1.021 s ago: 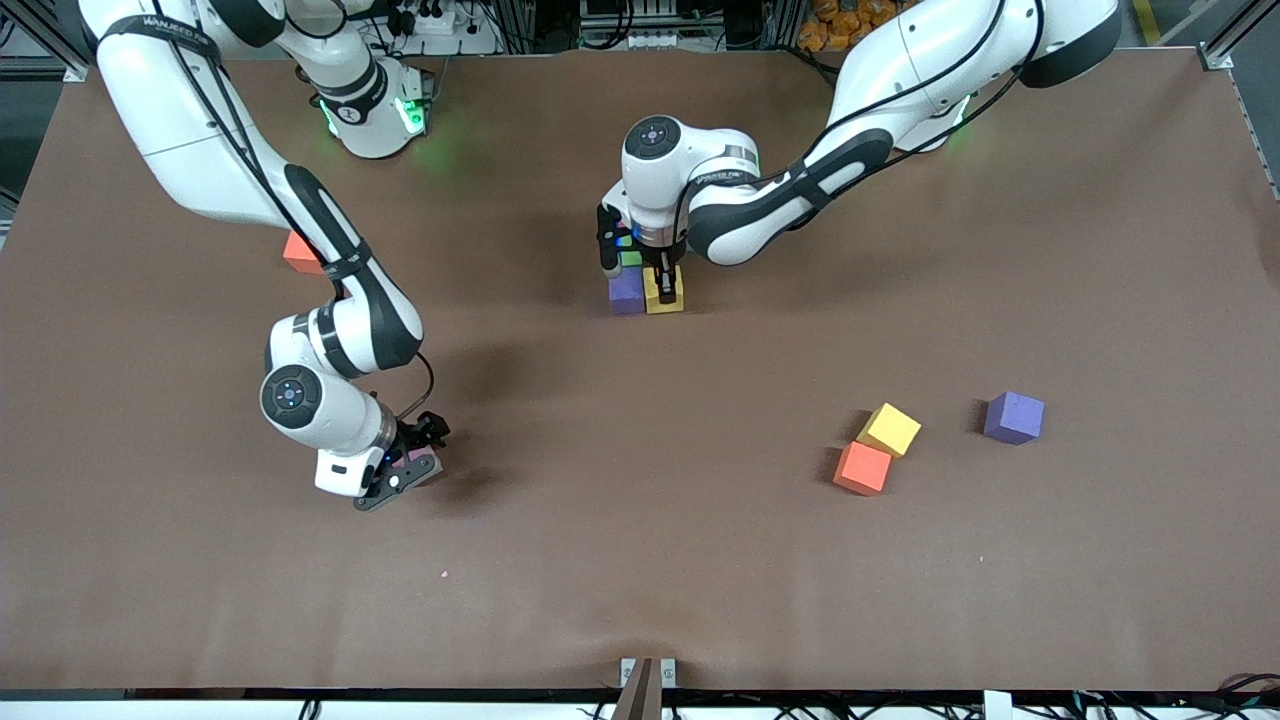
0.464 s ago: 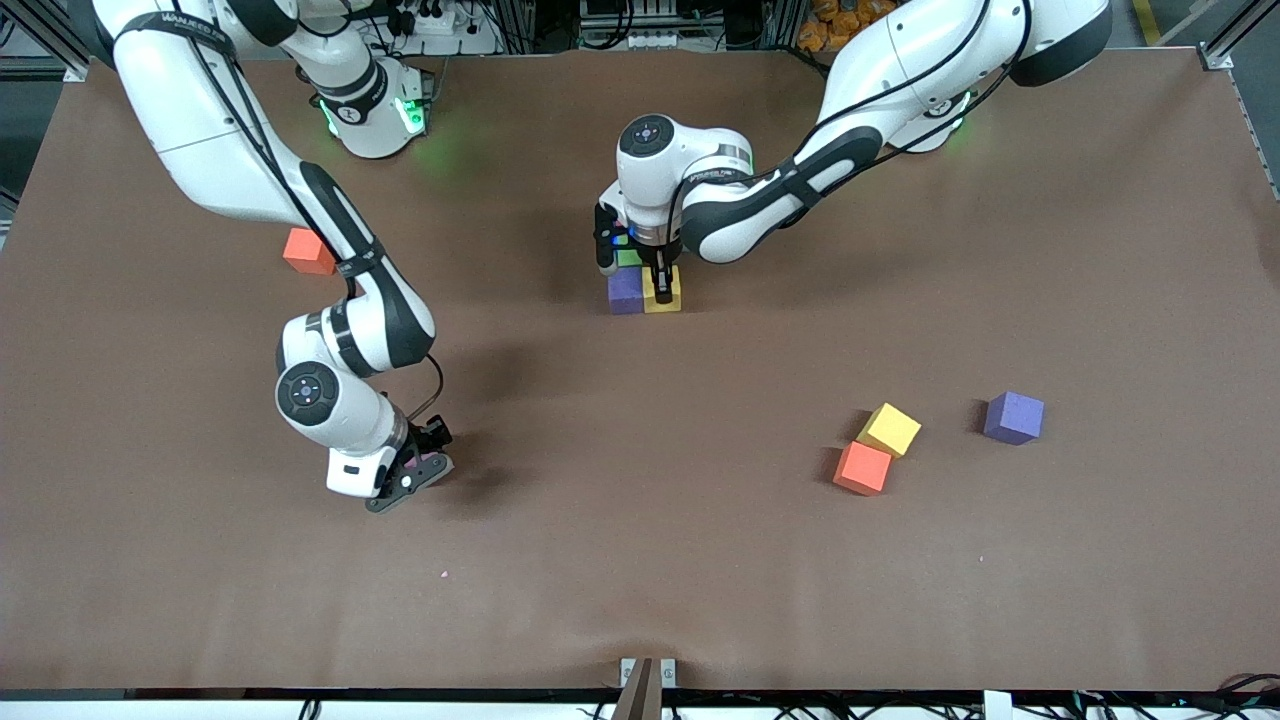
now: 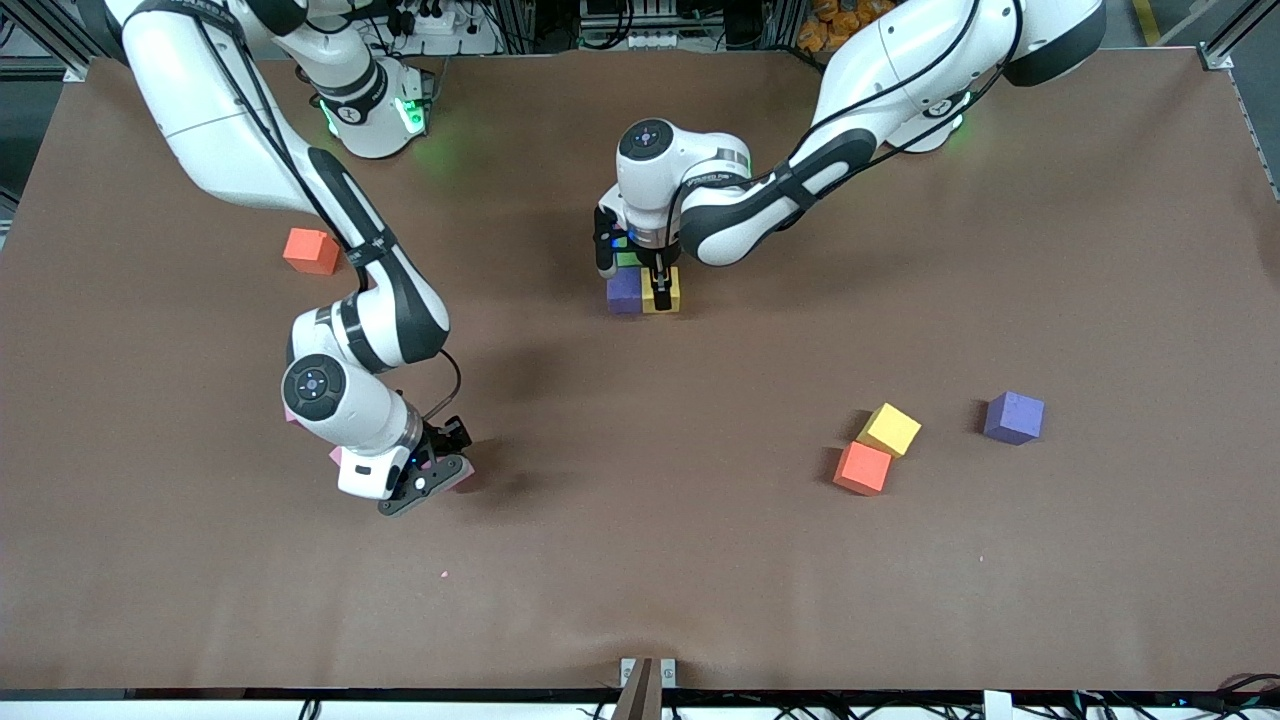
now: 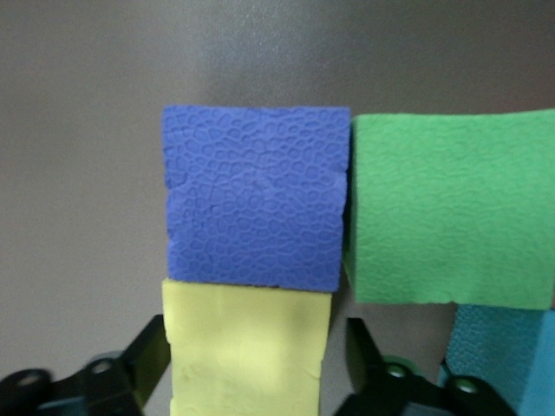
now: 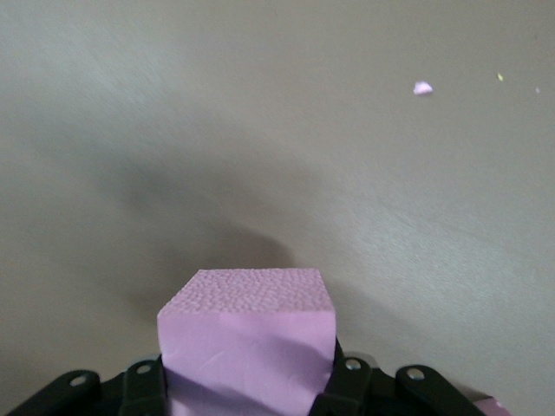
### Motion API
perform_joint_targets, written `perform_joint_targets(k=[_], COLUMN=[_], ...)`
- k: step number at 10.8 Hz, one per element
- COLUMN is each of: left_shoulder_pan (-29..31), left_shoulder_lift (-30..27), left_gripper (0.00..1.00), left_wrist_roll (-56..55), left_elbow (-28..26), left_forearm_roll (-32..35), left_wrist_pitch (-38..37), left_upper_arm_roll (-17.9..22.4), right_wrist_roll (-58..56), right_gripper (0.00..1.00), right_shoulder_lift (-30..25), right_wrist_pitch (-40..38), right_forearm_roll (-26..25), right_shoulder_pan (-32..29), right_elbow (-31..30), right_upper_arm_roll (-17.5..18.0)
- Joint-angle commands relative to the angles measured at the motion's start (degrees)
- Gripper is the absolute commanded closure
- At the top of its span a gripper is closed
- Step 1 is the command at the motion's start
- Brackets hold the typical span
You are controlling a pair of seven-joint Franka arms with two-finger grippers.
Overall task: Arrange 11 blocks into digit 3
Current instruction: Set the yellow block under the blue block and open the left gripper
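Yellow block (image 3: pixel 674 296) now down on the counter (image 3: pixel 640 560), touching the purple block (image 3: pixel 624 291) on one side. Just farther from the front camera, green block (image 3: pixel 628 259) against the purple one, with a cyan block (image 4: pixel 503 355) at its corner. Left claw (image 3: pixel 660 296) just let go: jaws parted and straddling the yellow block, a sliver of gap showing at one finger in the left wrist view. Fourth piece of the digit therefore placed, by the look of it. Only a straight lift needed to clear without nudging the row.

Toward the right arm's end, pink block (image 5: pixel 247 334) newly clamped in the right claw (image 3: pixel 440 478), which stood wider a second ago. Carried a little toward the cluster since then and apparently raised off the counter, judging by the shadow beneath.

Waiting untouched: loose yellow block (image 3: pixel 889 429) touching an orange block (image 3: pixel 862 467), a loose purple block (image 3: pixel 1013 417) near them, and another orange block (image 3: pixel 310 250) by the right arm. Most of the eleven not yet in the figure.
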Motion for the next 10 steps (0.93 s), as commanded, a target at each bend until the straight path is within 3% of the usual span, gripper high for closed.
perform_joint_targets(k=[1,6,8,10], left_shoulder_pan=[0.28,5.53,12.54,21.77], left_shoulder_lift=[-2.45,-5.97,-5.98,-5.98], left_gripper=[0.00,0.00,0.00,0.00], left_wrist_roll=[-0.94,-0.50,-0.24,0.72], left_elbow=[-0.33,-0.60,-0.68,-0.51], left_forearm_roll=[0.19,-4.82,-5.08,-9.99], left_wrist_pitch=[-0.05,-6.47,-10.23,-12.79], left_upper_arm_roll=[-0.94,-8.14,-14.02,-19.21], right_wrist_roll=[9.69,26.50,32.57,39.59], right_gripper=[0.63,0.63,0.63,0.63], right_shoulder_lift=[-4.65,-5.62,-5.10,-5.18], right_wrist_pitch=[-3.19,-3.29,-2.77,-3.47], right_forearm_roll=[1.37,1.28,1.28,1.02], right_shoulder_pan=[4.16,10.59,12.79,14.46], right_elbow=[-2.20,-2.82,-2.73,-2.82], right_upper_arm_roll=[-0.23,-0.14,-0.14,-0.14])
